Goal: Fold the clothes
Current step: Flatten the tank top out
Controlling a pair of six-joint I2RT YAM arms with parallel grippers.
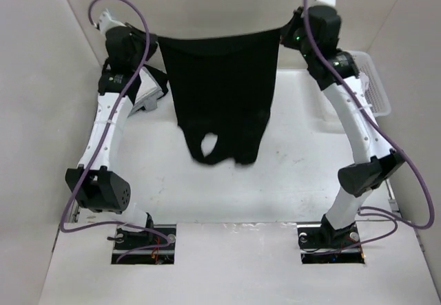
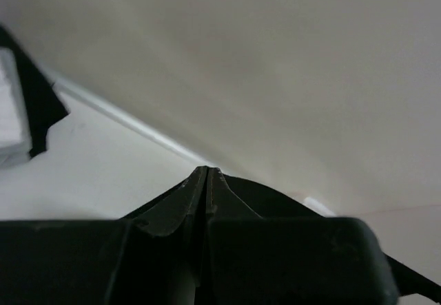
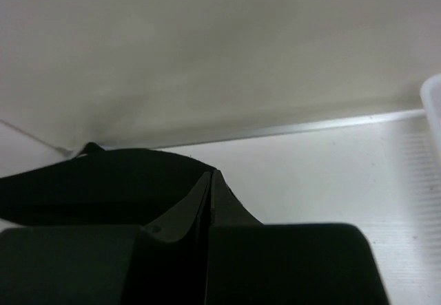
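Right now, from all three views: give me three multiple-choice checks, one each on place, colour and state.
1. Where does the white bin sit?
A) on the right side of the table, beside the right arm
B) at the left wall
C) between the arm bases

2. What colour is the tank top?
A) white
B) black
C) red

3. How is the top held?
A) lying flat on the table
B) folded inside the bin
C) hanging spread between the left gripper and the right gripper, straps down

Key:
1 A: the top view shows the bin just past the right arm, on the right side.
2 B: the whole garment is plain black.
3 C: both grippers are shut on its hem corners, and the straps hang lowest.
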